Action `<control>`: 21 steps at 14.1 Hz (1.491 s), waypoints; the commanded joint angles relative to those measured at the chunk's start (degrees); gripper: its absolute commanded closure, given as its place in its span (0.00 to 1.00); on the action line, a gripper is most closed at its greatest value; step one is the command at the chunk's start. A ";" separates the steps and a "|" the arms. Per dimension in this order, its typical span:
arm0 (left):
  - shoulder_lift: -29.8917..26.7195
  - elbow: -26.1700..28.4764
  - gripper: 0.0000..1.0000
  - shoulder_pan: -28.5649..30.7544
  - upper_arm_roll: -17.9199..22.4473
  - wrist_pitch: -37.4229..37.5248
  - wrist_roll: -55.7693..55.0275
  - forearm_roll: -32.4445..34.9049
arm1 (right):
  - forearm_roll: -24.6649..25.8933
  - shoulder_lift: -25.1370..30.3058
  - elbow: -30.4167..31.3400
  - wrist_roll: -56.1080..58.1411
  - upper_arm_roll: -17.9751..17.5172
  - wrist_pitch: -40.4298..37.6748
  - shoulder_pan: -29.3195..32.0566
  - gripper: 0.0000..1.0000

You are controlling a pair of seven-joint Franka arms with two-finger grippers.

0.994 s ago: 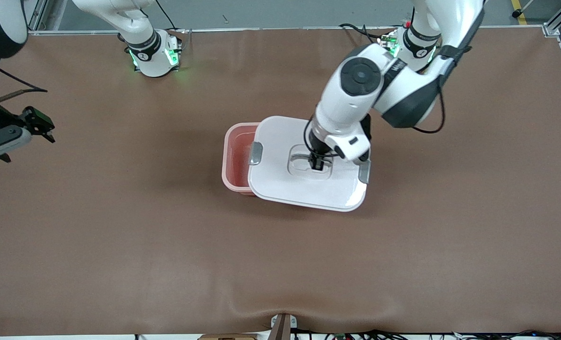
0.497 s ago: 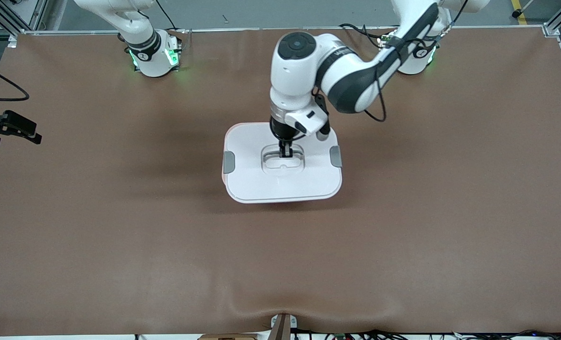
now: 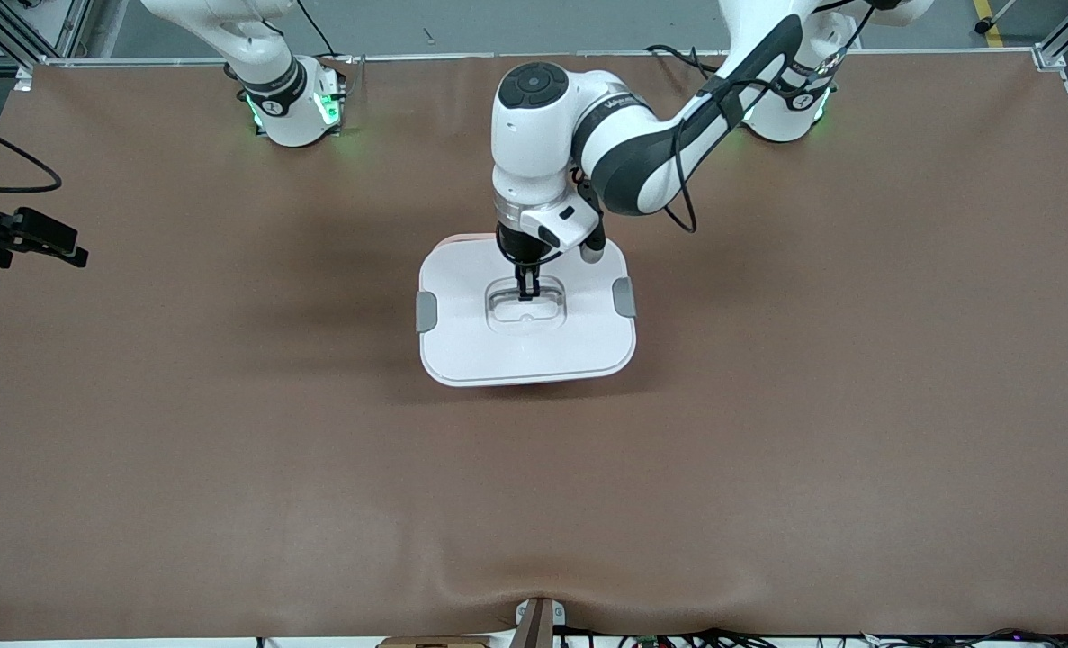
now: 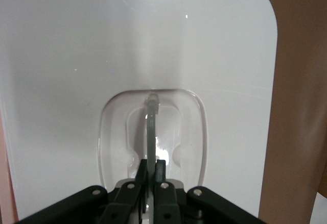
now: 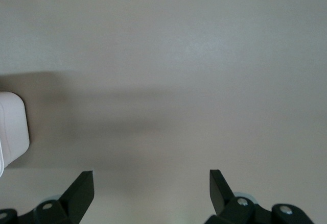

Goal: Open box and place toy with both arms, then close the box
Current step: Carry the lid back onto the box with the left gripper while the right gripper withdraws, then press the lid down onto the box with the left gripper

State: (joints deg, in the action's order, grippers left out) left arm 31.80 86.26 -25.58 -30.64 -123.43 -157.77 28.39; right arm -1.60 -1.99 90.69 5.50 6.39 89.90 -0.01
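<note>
The box's white lid [image 3: 498, 351] lies flat over the pink base, of which only a thin edge [image 3: 471, 238] shows. The lid's grey clips [image 3: 426, 311] [image 3: 623, 297] sit at its two ends. My left gripper [image 3: 527, 292] is shut on the clear handle [image 4: 152, 127] in the lid's recessed centre. In the left wrist view the lid [image 4: 76, 55] fills the frame and the left gripper [image 4: 153, 169] pinches the handle. My right gripper [image 3: 75, 254] waits at the right arm's end of the table, open and empty [image 5: 152, 180]. The toy is hidden.
Brown table mat [image 3: 767, 450] spreads all round the box. The arm bases [image 3: 295, 103] [image 3: 785, 112] stand along the table edge farthest from the camera. A white rounded corner [image 5: 13, 127] shows at the edge of the right wrist view.
My left gripper carried the lid toward the right arm's end and over the pink base, which is now covered. My right gripper drew back to the table's end.
</note>
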 commanded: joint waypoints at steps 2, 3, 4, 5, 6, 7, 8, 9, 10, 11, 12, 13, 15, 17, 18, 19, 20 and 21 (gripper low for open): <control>0.19 1.27 1.00 -1.49 0.14 -0.58 -7.46 2.98 | -1.30 0.23 0.10 -0.58 -0.94 -0.16 0.81 0.00; 0.19 1.72 1.00 -1.75 0.14 -0.49 -7.46 2.99 | -1.21 0.32 0.10 -0.05 -0.94 -0.33 0.89 0.00; 0.01 2.16 1.00 -1.84 0.05 -0.14 -7.37 2.99 | -1.21 0.32 0.10 0.13 -0.94 -0.51 1.07 0.00; -0.25 2.42 1.00 -2.02 -0.04 -0.14 -7.37 2.99 | -1.21 0.32 0.10 0.30 -0.85 -0.51 1.24 0.00; -0.25 2.86 1.00 -2.11 -0.12 -0.14 -7.29 2.99 | -1.21 0.32 0.10 0.39 -0.76 -0.60 1.33 0.00; -0.25 3.56 1.00 -2.28 -0.12 -0.05 -7.28 2.99 | -1.21 0.41 0.10 0.57 -0.76 -1.12 1.33 0.00; -0.16 3.92 1.00 -2.54 -0.12 -0.14 -7.20 3.25 | -1.21 0.41 0.10 0.91 -0.76 -1.56 1.33 0.00; 0.01 4.01 1.00 -2.63 -0.12 -0.14 -7.20 3.34 | -1.21 0.32 0.10 0.92 -0.76 -1.56 1.33 0.00; 0.01 4.01 1.00 -2.63 -0.12 -0.05 -7.20 3.34 | -1.21 0.32 0.10 0.92 -0.76 -1.48 1.25 0.00; 0.01 4.01 1.00 -2.63 -0.12 -0.14 -7.20 3.34 | -1.30 0.32 0.10 0.92 -0.85 -1.39 1.16 0.00; 0.01 4.01 1.00 -2.72 -0.12 -0.14 -7.20 3.34 | -1.21 0.32 0.10 0.83 -1.02 -1.30 0.81 0.00; 0.01 4.01 1.00 -2.72 -0.12 -0.14 -7.20 3.34 | -1.21 0.49 0.02 0.57 -1.11 -1.30 0.63 0.00; 0.10 3.92 1.00 -2.99 -0.12 -0.14 -7.20 3.34 | -1.21 0.49 -0.16 0.92 -1.03 -1.39 0.98 0.00; 0.19 3.48 1.00 -3.07 -0.12 -0.14 -7.28 3.34 | -0.51 0.41 -0.51 0.48 -1.03 -1.21 0.81 0.00; 0.19 3.31 1.00 -3.07 -0.12 -0.40 -7.46 3.34 | -0.42 0.41 -0.60 0.83 -1.03 -0.95 0.81 0.00; 0.19 3.30 1.00 -3.07 -0.12 -0.58 -7.46 3.34 | -0.42 0.41 -0.60 0.66 -1.03 -0.51 0.81 0.00; 0.19 3.39 1.00 -3.07 -0.12 -0.58 -7.46 3.42 | -0.42 0.41 -0.60 0.22 -1.11 0.01 0.72 0.00; 0.19 3.31 1.00 -3.07 -0.12 -0.58 -7.55 3.34 | -0.42 0.41 -0.60 0.04 -1.20 0.10 0.63 0.00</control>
State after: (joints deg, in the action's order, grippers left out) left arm 32.44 89.58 -28.09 -30.65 -123.55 -157.71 29.09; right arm -1.77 -2.02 90.46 5.85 5.75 89.84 0.15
